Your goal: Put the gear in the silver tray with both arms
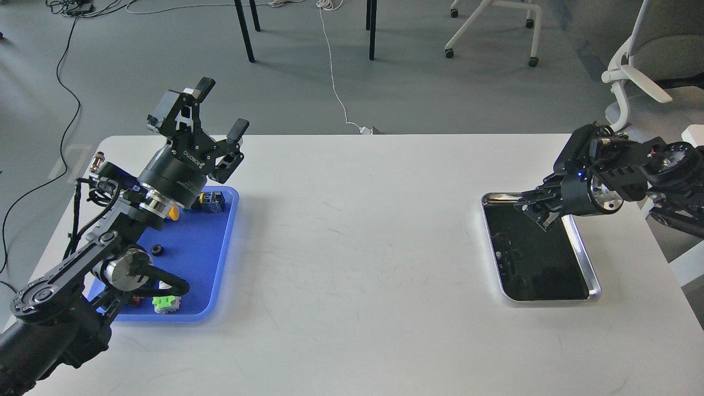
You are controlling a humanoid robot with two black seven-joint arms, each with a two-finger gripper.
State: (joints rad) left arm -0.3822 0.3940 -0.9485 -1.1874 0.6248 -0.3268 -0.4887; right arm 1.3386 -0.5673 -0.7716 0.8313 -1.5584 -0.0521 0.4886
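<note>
A small black gear [158, 250], round and toothed, lies on the blue tray [212, 264] at the left side of the white table [352, 247]. It sits below and well apart from the left gripper [223, 113], which is raised above the tray's far edge with its two fingers spread wide and nothing between them.

The blue tray is matte plastic with rounded corners and a low rim. Besides the gear it holds a black-and-yellow block [212, 201] near its far edge, a yellow piece [174, 213] partly hidden behind the left arm's wrist, and a green-and-white part [166, 303] at the near edge.

The silver tray [584, 258] lies at the right side of the table, rectangular, shiny metal with a raised rim and a dark mirror-like bottom. The right gripper [531, 212] hangs over its far end; its dark fingers blur together, so I cannot tell how far open they are.
</note>
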